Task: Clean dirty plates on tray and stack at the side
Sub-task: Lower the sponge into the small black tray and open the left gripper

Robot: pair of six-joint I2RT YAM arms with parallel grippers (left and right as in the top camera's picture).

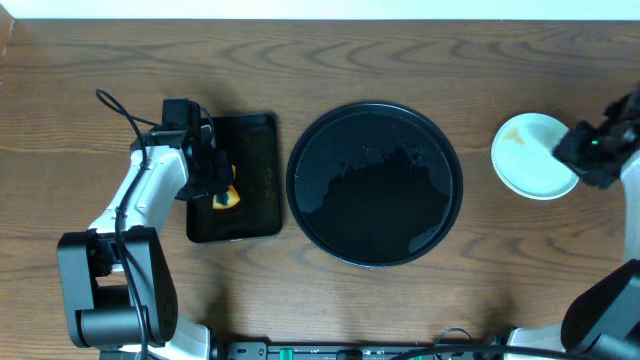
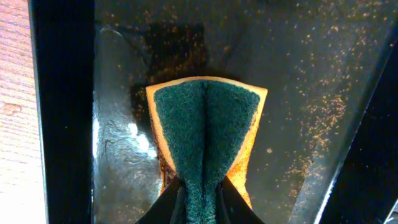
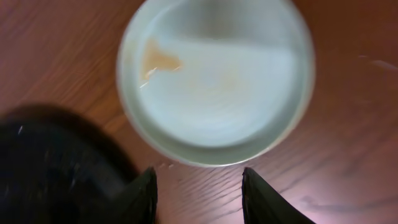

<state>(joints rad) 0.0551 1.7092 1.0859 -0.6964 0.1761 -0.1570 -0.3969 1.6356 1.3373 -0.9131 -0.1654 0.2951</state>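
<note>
My left arm [image 1: 148,195] rises from its base at the near left corner of the table [image 1: 80,60] and reaches away from it, the white link slanting outward. The wrist is bent over so that my left claw [image 2: 200,208] points down. Its two fingers are pinched tight on a sponge [image 2: 205,137], creasing it along the middle. My right arm [image 1: 600,315] comes up from the near right corner and stretches outward along that edge. My right claw [image 3: 199,190] points down, its fingers spread well apart.

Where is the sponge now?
The sponge is at the left of the overhead view, pinched by the left gripper over the rectangular tray, left of the round tray.
</note>
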